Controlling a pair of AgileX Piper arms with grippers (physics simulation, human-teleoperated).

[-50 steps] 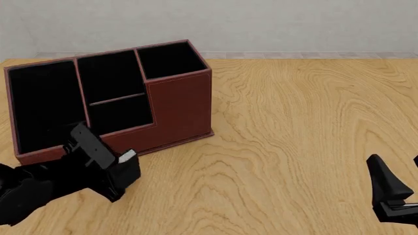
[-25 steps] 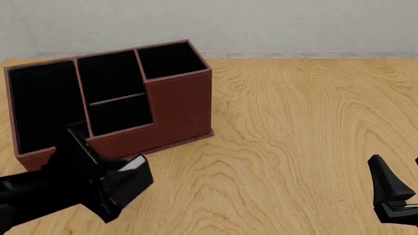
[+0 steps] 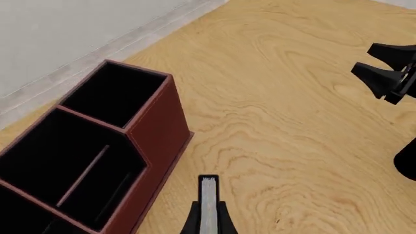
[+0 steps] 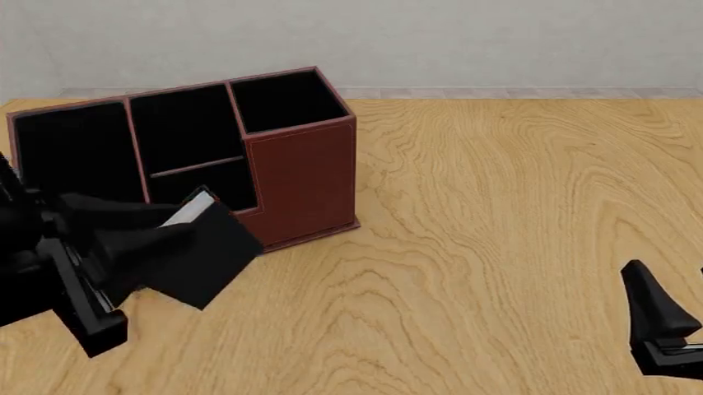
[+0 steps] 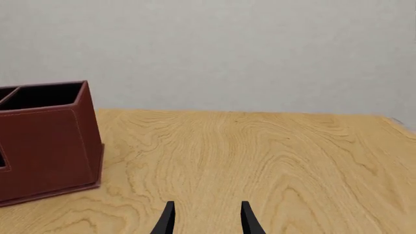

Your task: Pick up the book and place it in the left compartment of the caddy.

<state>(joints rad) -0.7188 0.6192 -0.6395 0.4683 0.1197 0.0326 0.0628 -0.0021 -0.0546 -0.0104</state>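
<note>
Front view, book lifted higher, beside caddy

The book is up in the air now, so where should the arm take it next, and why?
Probably a little farther left and forward: the left gripper holds the book lifted in front of the caddy's middle sections, not yet over the left compartment.

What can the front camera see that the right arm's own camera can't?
Only the front view shows the left gripper shut on the book, and the caddy's left compartment.
Only the right wrist view shows the right gripper with a clear gap between its fingers, open and empty.
Both show the caddy and the wooden table.
</note>
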